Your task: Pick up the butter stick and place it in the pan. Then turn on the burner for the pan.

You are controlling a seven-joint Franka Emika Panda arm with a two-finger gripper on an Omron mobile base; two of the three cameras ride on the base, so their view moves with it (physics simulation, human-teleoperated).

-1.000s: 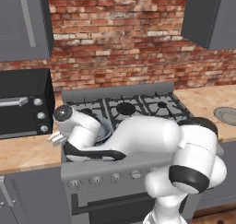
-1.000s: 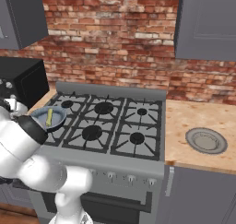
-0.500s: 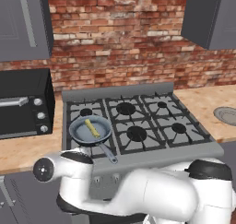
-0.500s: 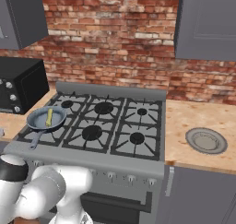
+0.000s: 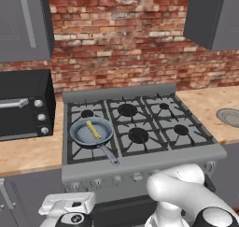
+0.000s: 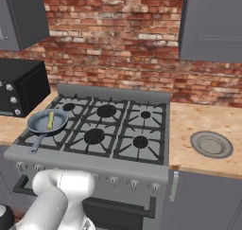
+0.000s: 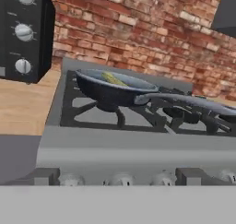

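Pale-yellow butter [image 5: 93,129] lies inside the pan [image 5: 79,133].
The pan sits on the stove's [image 5: 140,159] front-left burner; the gripper's state cannot be told.

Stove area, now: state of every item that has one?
butter stick: lying in the pan.
pan: upright on the front-left burner, handle toward the stove front.
burner knobs: position unreadable.
toaster oven: door shut.
plate: on the counter, empty.
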